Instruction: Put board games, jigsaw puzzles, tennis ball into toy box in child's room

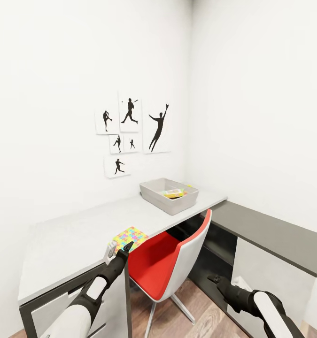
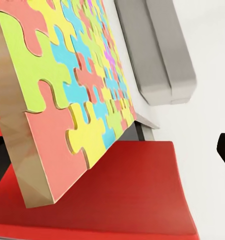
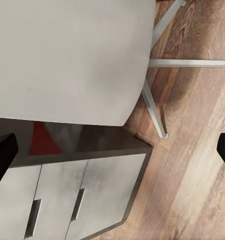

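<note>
Puzzle (image 1: 130,237) at the table's (image 1: 69,239) front edge, overhanging toward the red chair (image 1: 165,263), well short of the toy box (image 1: 169,195). My left gripper (image 1: 120,249) is at its near edge; whether it grips, I cannot tell. Right gripper (image 1: 214,280) hangs wide, empty. Step: fetching this puzzle; next I would lift it and carry it to the box.

Bright even light, soft shadows, sharp renders
</note>
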Robot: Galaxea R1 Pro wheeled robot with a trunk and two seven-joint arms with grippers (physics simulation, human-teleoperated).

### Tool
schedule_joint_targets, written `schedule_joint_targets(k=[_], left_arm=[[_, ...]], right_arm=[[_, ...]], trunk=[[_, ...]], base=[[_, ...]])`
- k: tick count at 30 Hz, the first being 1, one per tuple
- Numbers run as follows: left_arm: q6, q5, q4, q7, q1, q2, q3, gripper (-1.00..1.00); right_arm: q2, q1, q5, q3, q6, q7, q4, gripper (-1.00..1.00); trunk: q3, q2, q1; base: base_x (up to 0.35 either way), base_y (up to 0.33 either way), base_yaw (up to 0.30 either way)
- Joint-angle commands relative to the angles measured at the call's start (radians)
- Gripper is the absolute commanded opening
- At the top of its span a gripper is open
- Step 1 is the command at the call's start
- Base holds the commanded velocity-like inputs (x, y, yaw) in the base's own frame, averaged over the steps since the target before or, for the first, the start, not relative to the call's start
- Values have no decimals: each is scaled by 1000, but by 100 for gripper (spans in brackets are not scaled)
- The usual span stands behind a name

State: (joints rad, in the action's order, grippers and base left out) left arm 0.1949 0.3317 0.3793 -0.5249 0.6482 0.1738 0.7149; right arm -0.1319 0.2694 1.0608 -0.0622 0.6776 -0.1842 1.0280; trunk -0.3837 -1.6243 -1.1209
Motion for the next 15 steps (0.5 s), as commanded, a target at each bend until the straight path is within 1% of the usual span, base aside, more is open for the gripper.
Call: schedule_joint_targets(k=[1,15], left_arm=[[10,8,1,-3,1,1,5,100],[11,8,1,-6,1,1,6,100]], right_arm=[[0,1,10,-1,3,-9,1,100],[1,1,9,-1,3,-9,1,100]], trunk=[[-1,-1,0],[-1,-1,0]], base=[[0,0,0],[0,0,0]])
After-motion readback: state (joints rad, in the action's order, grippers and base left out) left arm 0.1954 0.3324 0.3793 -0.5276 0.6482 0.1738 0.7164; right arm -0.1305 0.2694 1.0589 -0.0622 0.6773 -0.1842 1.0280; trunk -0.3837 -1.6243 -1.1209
